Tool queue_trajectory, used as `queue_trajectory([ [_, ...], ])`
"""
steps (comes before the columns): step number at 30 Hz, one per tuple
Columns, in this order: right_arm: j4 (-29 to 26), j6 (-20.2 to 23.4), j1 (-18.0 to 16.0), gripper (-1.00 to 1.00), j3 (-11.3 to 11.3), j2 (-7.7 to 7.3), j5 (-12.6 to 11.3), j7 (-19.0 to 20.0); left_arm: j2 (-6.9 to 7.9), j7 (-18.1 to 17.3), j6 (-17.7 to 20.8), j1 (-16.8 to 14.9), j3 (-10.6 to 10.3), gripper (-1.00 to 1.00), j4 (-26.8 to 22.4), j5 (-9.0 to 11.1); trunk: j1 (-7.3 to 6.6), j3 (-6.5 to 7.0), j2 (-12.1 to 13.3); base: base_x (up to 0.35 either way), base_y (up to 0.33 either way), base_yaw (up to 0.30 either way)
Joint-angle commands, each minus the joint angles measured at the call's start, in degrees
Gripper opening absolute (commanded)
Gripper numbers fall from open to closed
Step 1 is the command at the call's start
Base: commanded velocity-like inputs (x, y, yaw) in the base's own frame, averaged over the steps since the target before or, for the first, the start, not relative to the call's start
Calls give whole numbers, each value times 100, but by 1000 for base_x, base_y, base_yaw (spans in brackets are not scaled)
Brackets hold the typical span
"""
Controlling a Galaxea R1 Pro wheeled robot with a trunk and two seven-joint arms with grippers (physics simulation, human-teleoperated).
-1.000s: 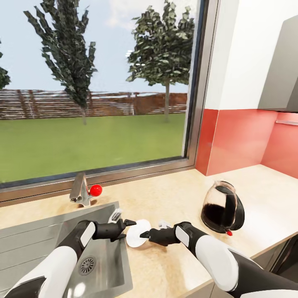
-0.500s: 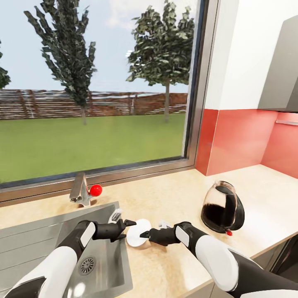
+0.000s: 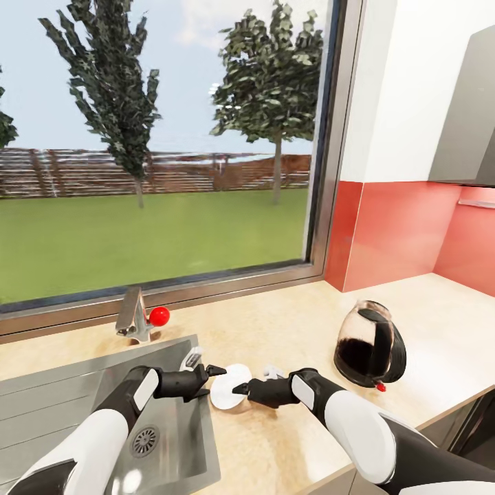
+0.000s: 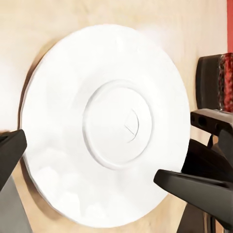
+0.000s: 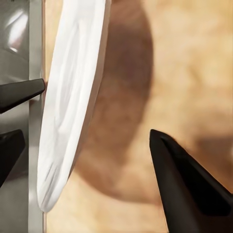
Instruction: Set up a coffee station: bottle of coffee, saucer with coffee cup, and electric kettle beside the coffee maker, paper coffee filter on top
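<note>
White and flat, the small round saucer (image 3: 230,387) stands tilted beside the steel sink (image 3: 69,405) on the tan speckled countertop (image 3: 289,330), between 2 spread-fingered grippers, left (image 3: 208,380) and right (image 3: 243,392). Best close gently on its rim.

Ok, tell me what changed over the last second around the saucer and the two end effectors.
Nothing visibly changed. The saucer is tilted up between the left end effector and the right end effector, beside the sink on the kitchen countertop, as it was a second ago. The electric kettle has not moved either.
</note>
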Motion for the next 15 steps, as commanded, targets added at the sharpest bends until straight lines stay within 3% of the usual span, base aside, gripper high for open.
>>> queue_trajectory([
  [1,-20,29,-2,100,-29,2,71,17,-5,-7,20,-4,28,100,0,-69,3,-13,-10,0,0,0],
  [11,-55,7,-4,100,-46,2,63,27,-8,-7,20,11,28,100,2,-69,3,-13,-10,0,0,0],
  [12,-58,5,-4,-100,-47,2,63,27,-7,-7,20,15,27,100,1,-69,3,-13,-10,0,0,0],
  [15,-61,5,-4,-100,-49,2,62,27,-9,-7,20,24,28,100,0,-69,3,-13,-10,0,0,0],
])
